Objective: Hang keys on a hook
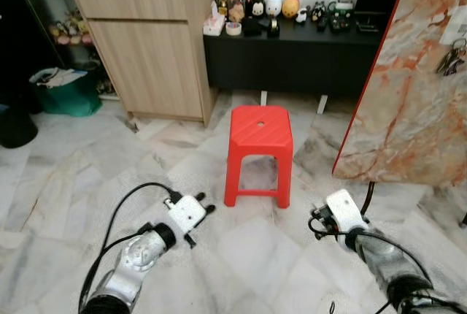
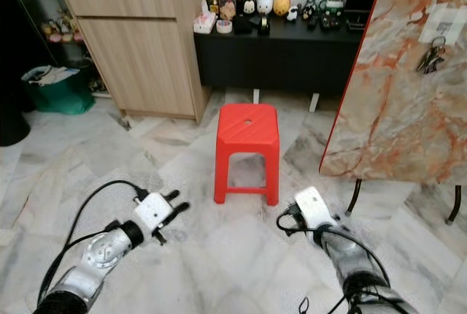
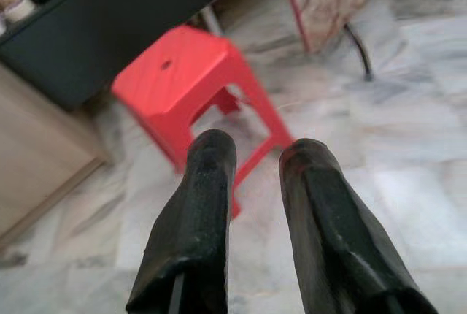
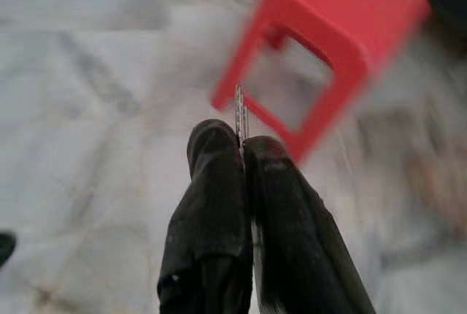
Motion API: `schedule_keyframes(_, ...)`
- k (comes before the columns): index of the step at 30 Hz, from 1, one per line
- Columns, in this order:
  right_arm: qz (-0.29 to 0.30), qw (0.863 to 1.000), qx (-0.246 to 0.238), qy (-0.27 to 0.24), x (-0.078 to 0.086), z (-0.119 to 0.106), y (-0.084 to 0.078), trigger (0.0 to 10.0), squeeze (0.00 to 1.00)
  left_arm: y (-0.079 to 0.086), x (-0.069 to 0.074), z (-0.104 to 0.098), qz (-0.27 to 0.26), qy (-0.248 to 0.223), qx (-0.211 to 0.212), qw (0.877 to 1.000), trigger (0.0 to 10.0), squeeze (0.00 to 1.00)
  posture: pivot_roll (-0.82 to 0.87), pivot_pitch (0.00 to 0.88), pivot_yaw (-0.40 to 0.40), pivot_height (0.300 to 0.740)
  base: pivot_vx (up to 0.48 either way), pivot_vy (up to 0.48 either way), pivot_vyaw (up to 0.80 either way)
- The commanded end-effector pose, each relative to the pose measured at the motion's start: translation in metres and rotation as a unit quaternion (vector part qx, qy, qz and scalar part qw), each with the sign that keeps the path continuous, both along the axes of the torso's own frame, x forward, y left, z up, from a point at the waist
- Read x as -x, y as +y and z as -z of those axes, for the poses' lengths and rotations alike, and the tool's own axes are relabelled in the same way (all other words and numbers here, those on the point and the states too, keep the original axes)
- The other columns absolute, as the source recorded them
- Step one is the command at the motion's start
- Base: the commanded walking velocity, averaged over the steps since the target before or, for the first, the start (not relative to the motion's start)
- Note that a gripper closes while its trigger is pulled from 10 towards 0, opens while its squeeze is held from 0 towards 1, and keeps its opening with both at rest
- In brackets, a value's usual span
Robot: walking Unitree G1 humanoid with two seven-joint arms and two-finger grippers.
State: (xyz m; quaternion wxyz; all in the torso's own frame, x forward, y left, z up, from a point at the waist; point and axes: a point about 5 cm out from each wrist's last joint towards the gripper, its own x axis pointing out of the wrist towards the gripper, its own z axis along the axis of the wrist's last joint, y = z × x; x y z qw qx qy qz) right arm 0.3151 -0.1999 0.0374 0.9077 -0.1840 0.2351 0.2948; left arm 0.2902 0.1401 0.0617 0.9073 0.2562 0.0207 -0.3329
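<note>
A bunch of keys [image 1: 451, 58] hangs high on a white hook plate on the marble-patterned panel [image 1: 408, 95] at the right. My right gripper [image 1: 316, 223] is high above the floor, right of the red stool [image 1: 260, 150] and below the panel's lower corner in the head view. In the right wrist view its fingers [image 4: 219, 182] are shut, and a thin metal sliver [image 4: 239, 113] sticks out between the tips; I cannot tell what it is. My left gripper [image 3: 255, 153] is open and holds nothing, high above the floor left of the stool.
A wooden cabinet [image 1: 149, 44] stands at the back left. A black low sideboard [image 1: 292, 51] with figurines runs along the back wall. A green bag [image 1: 62, 91] and a dark bin [image 1: 13, 124] sit at the far left. The marble panel stands on thin black legs [image 1: 368, 193].
</note>
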Motion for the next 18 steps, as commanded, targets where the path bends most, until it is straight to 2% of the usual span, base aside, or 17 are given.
schedule_keyframes(1,-0.057,0.998,0.003,-0.005,-0.004,-0.008,0.011,10.0,0.0,-0.007,-0.003,-0.009,0.018,-0.005,0.009,1.0,10.0,0.0,0.07,0.0,-0.043,0.74,0.0,0.0,0.0)
schedule_keyframes(3,-0.103,0.995,-0.01,-0.004,-0.007,-0.013,0.023,10.0,0.0,-0.015,0.0,-0.011,0.052,0.006,0.004,0.999,10.0,0.0,0.08,0.0,-0.05,0.74,0.0,0.0,0.0)
schedule_keyframes(4,-0.151,0.988,-0.013,0.001,-0.007,-0.016,0.035,10.0,0.0,-0.021,0.003,-0.011,0.086,0.015,-0.01,0.996,10.0,0.0,0.09,0.0,-0.058,0.74,0.0,0.0,0.0)
schedule_keyframes(7,-0.215,0.976,-0.012,0.016,-0.003,-0.016,0.052,10.0,0.0,-0.029,0.011,-0.009,0.135,0.031,-0.031,0.99,10.0,0.0,0.11,0.0,-0.07,0.74,0.0,0.0,0.0)
schedule_keyframes(8,-0.244,0.969,-0.016,0.027,-0.001,-0.014,0.063,10.0,0.0,-0.033,0.015,-0.007,0.162,0.034,-0.046,0.985,10.0,0.0,0.12,0.0,-0.078,0.74,0.0,0.0,0.0)
schedule_keyframes(9,-0.244,0.969,-0.016,0.027,-0.001,-0.014,0.063,10.0,0.0,-0.033,0.015,-0.007,0.162,0.034,-0.046,0.985,10.0,0.0,0.12,0.0,-0.078,0.74,0.0,0.0,0.0)
schedule_keyframes(13,-0.319,0.945,-0.036,0.053,0.008,-0.012,0.085,10.0,0.0,-0.038,0.022,-0.004,0.2,0.04,-0.079,0.976,10.0,0.0,0.14,0.0,-0.091,0.74,0.0,0.0,0.0)
schedule_keyframes(18,-0.352,0.933,-0.044,0.063,0.013,-0.012,0.095,10.0,0.0,-0.037,0.026,0.0,0.211,0.05,-0.093,0.972,10.0,0.0,0.14,0.0,-0.1,0.74,0.0,0.0,0.0)
